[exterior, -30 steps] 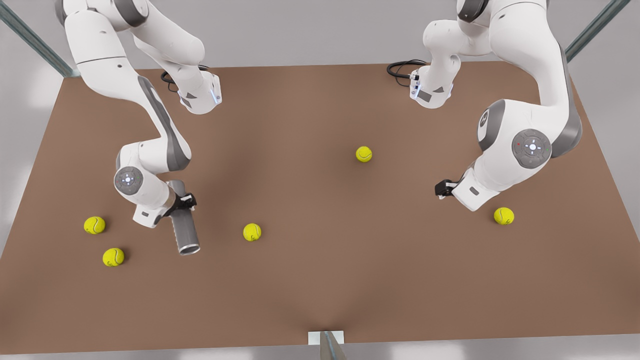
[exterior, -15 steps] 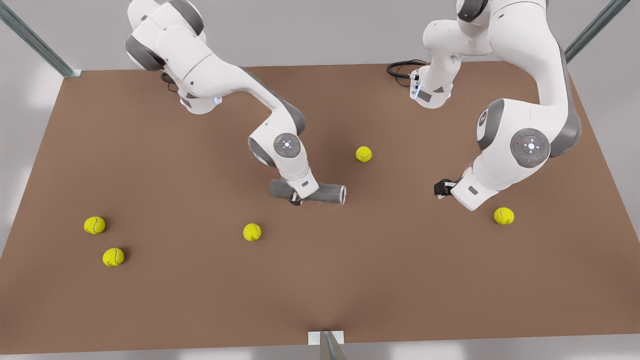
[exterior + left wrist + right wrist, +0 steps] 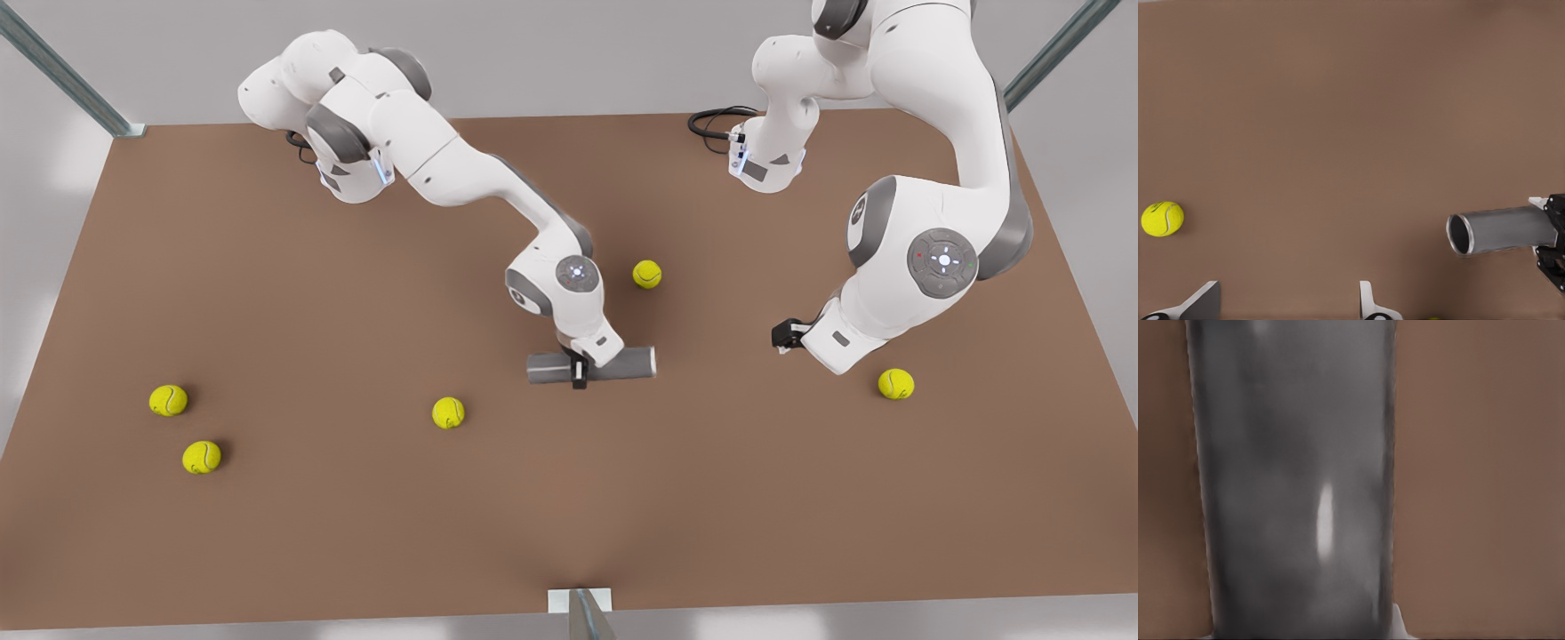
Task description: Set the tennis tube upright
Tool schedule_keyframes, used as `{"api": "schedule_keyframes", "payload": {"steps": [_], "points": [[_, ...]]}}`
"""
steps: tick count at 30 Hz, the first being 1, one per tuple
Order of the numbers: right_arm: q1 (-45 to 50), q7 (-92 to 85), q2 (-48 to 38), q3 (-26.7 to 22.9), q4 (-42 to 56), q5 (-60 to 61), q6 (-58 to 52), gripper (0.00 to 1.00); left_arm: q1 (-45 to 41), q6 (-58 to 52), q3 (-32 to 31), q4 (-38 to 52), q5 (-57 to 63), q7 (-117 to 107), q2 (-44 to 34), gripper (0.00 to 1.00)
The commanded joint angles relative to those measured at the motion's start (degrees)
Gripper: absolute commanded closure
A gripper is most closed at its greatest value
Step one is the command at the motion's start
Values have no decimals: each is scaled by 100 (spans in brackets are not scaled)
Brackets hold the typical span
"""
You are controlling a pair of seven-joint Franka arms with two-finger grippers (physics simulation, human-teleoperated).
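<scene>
The tennis tube (image 3: 622,362) is a grey cylinder lying level near the table's middle, its silvery rim toward the front view's right. My right gripper (image 3: 580,369) is shut on the tube's middle, on the arm reaching in from the front view's left. Its wrist view has the tube's grey wall (image 3: 1291,487) close up. My left gripper (image 3: 787,336) waits at the front view's right, apart from the tube. In the left wrist view its white fingertips (image 3: 1368,305) stand apart, open and empty, and farther off the tube's open end (image 3: 1460,233) faces this camera.
Several yellow-green tennis balls lie on the brown table (image 3: 800,498): one (image 3: 646,274) just behind the tube, one (image 3: 448,412) in front and to its left, two (image 3: 168,400) (image 3: 202,457) at far left, one (image 3: 895,384) beside the left arm. A post (image 3: 582,613) stands at the front edge.
My right gripper has carried the tube from the front view's left to the table's middle and turned it from pointing at the front edge to lying crosswise. The left arm has stayed still.
</scene>
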Motion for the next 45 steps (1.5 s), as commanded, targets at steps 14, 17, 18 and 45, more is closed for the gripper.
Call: {"api": "schedule_keyframes", "payload": {"steps": [14, 17, 18, 45], "points": [[-1570, 830, -2822, 373, -1137, 1100, -2012, 0, 0, -30, 0, 8, 1, -9, -9, 1], [-2536, 1200, -3332, 302, -1041, 1012, -2540, 0, 0, -39, 0, -1, 1, 0, -9, 1], [-2949, 1200, -3429, 311, -1049, 968, -2610, 0, 0, -39, 0, 8, 1, -9, -9, 1], [-3944, 3011, -3922, -41, -988, 757, -3454, 0, 606, 2009, -457, -300, -5580, 2171, 2452, 1]]}}
